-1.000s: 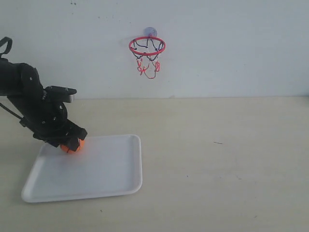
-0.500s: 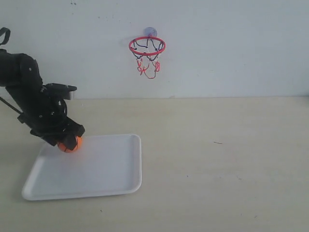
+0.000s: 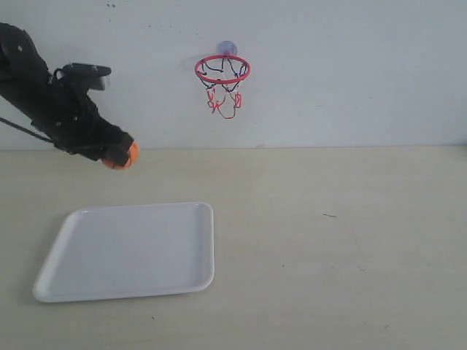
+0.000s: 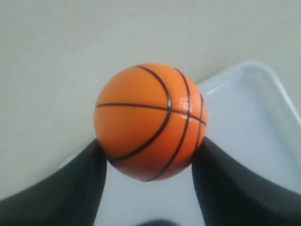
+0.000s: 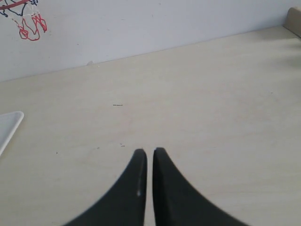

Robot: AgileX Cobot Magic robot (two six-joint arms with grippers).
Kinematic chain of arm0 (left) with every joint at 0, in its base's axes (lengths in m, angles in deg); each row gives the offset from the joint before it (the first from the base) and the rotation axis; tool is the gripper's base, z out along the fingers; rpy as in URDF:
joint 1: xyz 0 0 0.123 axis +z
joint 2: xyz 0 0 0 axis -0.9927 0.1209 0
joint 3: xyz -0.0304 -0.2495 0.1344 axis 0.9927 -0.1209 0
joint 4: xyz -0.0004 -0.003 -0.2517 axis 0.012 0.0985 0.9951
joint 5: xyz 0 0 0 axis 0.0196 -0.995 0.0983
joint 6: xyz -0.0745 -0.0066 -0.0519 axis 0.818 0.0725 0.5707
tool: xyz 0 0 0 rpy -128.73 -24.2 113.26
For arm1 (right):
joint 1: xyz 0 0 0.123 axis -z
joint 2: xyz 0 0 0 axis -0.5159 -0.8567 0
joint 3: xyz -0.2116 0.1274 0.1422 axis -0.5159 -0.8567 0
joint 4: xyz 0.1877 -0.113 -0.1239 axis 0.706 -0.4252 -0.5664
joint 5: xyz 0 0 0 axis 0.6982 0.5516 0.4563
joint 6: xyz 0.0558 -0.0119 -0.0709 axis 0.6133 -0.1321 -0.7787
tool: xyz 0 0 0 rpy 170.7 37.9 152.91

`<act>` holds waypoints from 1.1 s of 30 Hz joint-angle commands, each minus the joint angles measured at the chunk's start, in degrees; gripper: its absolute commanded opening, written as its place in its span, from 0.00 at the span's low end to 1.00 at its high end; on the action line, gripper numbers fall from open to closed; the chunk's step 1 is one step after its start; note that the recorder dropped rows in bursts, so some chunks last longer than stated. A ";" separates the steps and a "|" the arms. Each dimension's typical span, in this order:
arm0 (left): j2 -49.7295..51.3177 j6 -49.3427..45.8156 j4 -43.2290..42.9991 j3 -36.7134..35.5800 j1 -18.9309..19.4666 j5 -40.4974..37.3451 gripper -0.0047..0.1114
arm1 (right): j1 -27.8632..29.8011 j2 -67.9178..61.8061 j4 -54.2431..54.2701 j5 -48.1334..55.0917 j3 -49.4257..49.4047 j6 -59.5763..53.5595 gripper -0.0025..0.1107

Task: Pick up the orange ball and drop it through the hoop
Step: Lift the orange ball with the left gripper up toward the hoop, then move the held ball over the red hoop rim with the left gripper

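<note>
The orange ball [image 3: 120, 157] with black seams hangs in the air at the left, well above the table, held by my left gripper [image 3: 115, 155], which is shut on it. In the left wrist view the orange ball [image 4: 149, 121] sits between the two dark fingers [image 4: 70, 188]. The hoop [image 3: 222, 70], with a red ring and string net, is stuck to the back wall, up and to the right of the ball. Its net [image 5: 29, 26] also shows in a corner of the right wrist view. My right gripper [image 5: 149, 151] is shut on nothing, over bare table.
A white tray [image 3: 131, 251] lies flat on the table below the lifted ball; its corner [image 5: 8, 123] shows in the right wrist view. The beige table top [image 3: 336, 233] stretches to the right. The white wall stands behind.
The left arm has lifted the ball off the tray and carried it up and slightly right, from tray level to well above the table. The tray stayed put.
</note>
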 commanded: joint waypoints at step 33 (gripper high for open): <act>29.95 -10.33 33.96 54.92 -2.89 9.31 0.08 | -0.15 0.29 -0.55 -0.58 0.04 -0.26 0.06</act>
